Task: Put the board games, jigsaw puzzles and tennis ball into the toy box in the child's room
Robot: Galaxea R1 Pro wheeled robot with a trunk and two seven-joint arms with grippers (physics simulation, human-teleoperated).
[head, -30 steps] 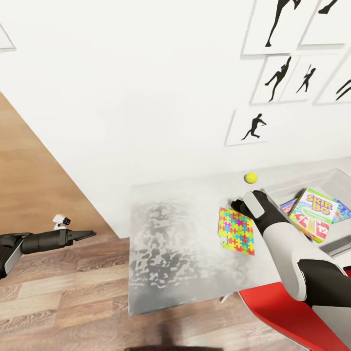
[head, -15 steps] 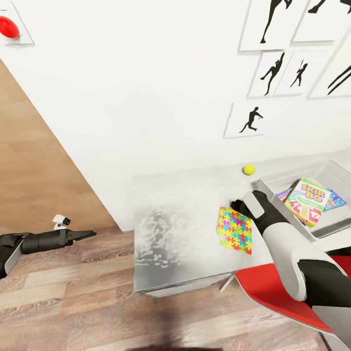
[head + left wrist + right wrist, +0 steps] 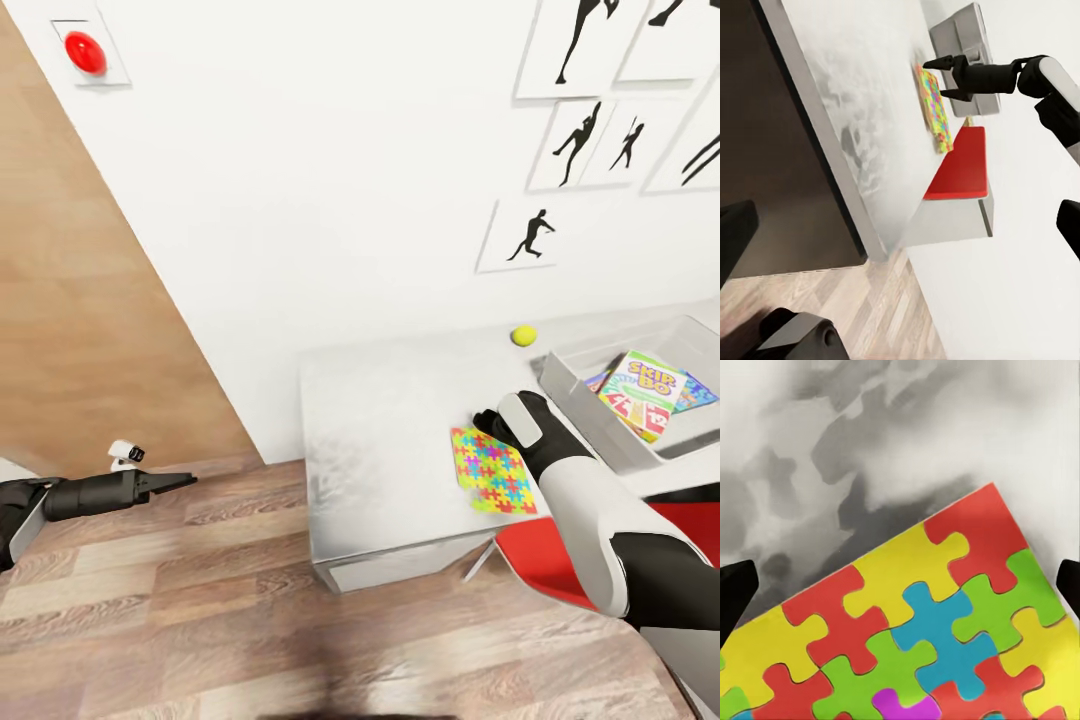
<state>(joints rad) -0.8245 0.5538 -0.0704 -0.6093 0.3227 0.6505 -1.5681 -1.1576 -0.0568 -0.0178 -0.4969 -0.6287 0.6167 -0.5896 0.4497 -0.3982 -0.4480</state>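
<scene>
A colourful jigsaw puzzle (image 3: 492,470) is held in my right gripper over the grey table (image 3: 390,430), near its front edge. My right gripper (image 3: 487,420) holds the puzzle by its far corner; in the right wrist view the puzzle (image 3: 922,630) lies between the spread fingertips (image 3: 735,592). The yellow tennis ball (image 3: 523,335) rests by the wall, beside the grey toy box (image 3: 585,400). A Skip-Bo board game (image 3: 645,390) lies in the box on other flat coloured boxes. My left gripper (image 3: 185,481) hangs open over the floor, well left of the table.
A red chair (image 3: 540,560) stands at the table's front right, under my right arm. A white wall with framed silhouette pictures (image 3: 530,235) runs behind the table, and a red button (image 3: 85,52) is on it at the upper left. Wooden floor (image 3: 200,600) spreads left of the table.
The camera has moved: the table and box look smaller and shifted right, and the red wall button has come into view. Both arms hold their pose, the right gripper keeping hold of the puzzle.
</scene>
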